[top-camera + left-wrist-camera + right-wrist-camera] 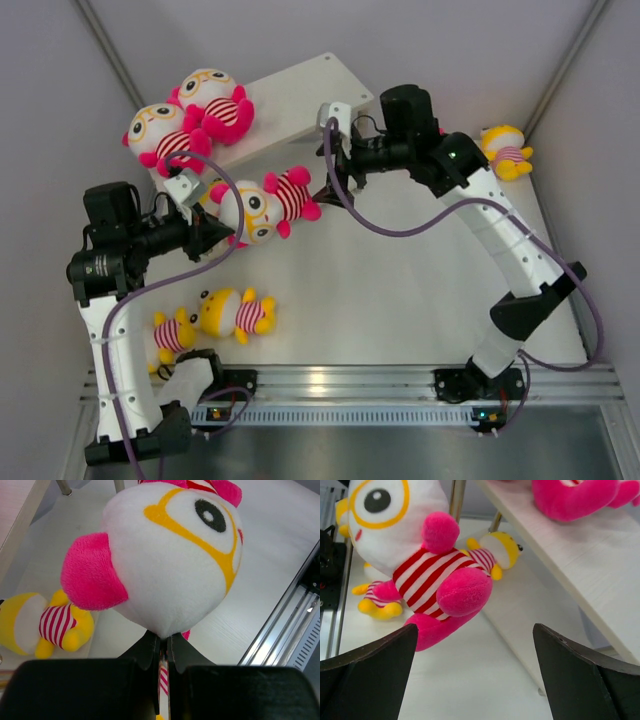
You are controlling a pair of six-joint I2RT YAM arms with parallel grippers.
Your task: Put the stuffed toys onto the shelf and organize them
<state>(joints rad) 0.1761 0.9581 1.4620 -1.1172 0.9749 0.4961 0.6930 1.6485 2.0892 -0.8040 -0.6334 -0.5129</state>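
My left gripper [215, 235] is shut on the head of a pink-limbed doll [272, 203] and holds it in front of the shelf [310, 95]. In the left wrist view the jaws [164, 641] pinch the bottom of its white head [170, 555]. My right gripper [330, 187] is open and empty, just right of that doll's feet; in the right wrist view the doll [425, 570] hangs ahead of the spread jaws [475, 670]. Two pink dolls [215, 100] [160, 135] lie on the shelf's top board [570, 560].
Two yellow dolls [240, 312] [175, 335] lie on the table near the left arm's base. Another yellow doll [505, 150] lies at the far right. The right wrist view shows a yellow doll [495, 552] on the shelf's lower board beside a metal leg [456, 500].
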